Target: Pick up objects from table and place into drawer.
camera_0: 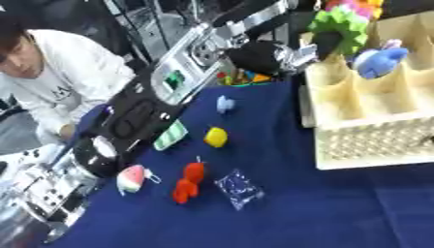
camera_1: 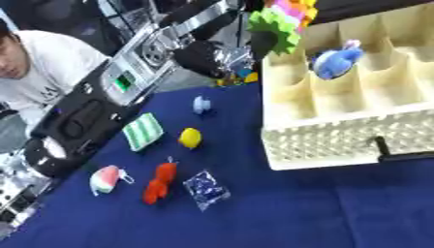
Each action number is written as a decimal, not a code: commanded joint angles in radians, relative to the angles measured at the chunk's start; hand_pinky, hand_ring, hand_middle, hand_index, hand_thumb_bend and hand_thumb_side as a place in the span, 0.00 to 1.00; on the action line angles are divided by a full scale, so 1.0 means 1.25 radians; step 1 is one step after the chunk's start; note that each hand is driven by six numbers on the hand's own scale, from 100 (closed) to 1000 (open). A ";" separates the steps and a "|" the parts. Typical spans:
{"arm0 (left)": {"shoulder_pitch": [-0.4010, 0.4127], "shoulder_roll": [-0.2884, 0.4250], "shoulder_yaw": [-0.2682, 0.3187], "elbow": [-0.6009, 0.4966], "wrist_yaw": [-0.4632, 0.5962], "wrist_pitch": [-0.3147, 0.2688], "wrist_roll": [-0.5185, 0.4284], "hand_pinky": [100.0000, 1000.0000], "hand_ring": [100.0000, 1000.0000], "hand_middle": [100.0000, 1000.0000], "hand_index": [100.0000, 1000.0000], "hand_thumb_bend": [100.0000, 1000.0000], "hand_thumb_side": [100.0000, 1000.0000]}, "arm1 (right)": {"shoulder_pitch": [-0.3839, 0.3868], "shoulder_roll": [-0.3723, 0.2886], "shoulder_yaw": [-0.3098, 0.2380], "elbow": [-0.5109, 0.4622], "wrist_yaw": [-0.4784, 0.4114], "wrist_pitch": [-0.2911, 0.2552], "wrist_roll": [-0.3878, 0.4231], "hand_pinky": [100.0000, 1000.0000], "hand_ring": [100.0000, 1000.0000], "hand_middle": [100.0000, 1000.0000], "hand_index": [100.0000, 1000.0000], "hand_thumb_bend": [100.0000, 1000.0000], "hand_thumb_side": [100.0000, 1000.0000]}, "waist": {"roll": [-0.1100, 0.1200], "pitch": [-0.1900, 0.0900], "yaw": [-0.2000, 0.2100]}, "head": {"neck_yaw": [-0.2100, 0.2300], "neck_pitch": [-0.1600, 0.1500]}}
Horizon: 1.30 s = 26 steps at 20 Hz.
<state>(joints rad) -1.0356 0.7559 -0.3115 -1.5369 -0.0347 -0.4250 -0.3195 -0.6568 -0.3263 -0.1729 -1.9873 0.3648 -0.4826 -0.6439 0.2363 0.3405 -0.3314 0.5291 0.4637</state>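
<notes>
The cream drawer (camera_0: 373, 140), split into compartments, stands open at the right on the blue cloth. A blue plush (camera_0: 379, 60) lies in one far compartment. A green spiky toy (camera_0: 339, 26) with pink and orange parts sits at the drawer's far left corner. My left arm reaches up from the left, and my left hand (camera_0: 270, 55) is right beside that toy; whether it holds the toy is unclear. On the cloth lie a pale blue piece (camera_0: 224, 104), a yellow ball (camera_0: 216, 137), a green striped piece (camera_0: 171, 134), a red toy (camera_0: 189, 181), a watermelon-coloured piece (camera_0: 131, 178) and a blue packet (camera_0: 239, 189).
A person in white (camera_0: 59, 72) sits at the far left, off the cloth. A short dark bar (camera_1: 398, 152) shows at the drawer's perforated front. Small colourful items (camera_0: 246, 77) lie behind my left hand. Bare blue cloth (camera_0: 339, 208) stretches in front of the drawer.
</notes>
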 commanded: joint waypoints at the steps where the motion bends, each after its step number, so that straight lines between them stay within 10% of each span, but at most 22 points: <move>1: -0.007 0.014 0.020 0.001 -0.030 0.000 0.028 0.68 0.86 0.79 1.00 0.05 0.43 | -0.014 -0.001 -0.003 -0.010 -0.009 -0.001 -0.006 0.63 0.69 0.63 0.72 0.00 0.73 | -0.008 -0.011 0.000 | 0.004 -0.012; 4: -0.005 0.013 0.026 0.013 -0.060 0.008 0.062 0.68 0.86 0.78 1.00 0.29 0.54 | -0.016 0.002 -0.003 -0.010 -0.007 0.000 -0.006 0.64 0.69 0.63 0.72 0.00 0.73 | -0.008 -0.007 -0.001 | 0.005 -0.015; 19: 0.008 0.027 0.028 0.004 -0.031 0.017 0.118 0.66 0.84 0.75 1.00 0.08 0.53 | -0.013 0.006 -0.003 -0.010 -0.004 0.004 -0.008 0.64 0.69 0.63 0.72 0.00 0.74 | -0.008 -0.006 0.002 | 0.006 -0.001; 26: 0.107 0.152 0.067 -0.154 0.065 0.023 0.185 0.62 0.81 0.71 0.98 0.13 0.49 | 0.002 -0.007 -0.010 -0.010 0.001 0.009 -0.014 0.64 0.69 0.63 0.72 0.00 0.74 | -0.008 -0.027 0.021 | -0.025 0.040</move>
<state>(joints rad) -0.8940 0.8724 -0.2563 -1.6763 0.0221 -0.3960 -0.1089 -0.6460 -0.3133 -0.1777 -1.9873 0.3651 -0.4706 -0.6550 0.2363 0.3289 -0.3048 0.5058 0.5004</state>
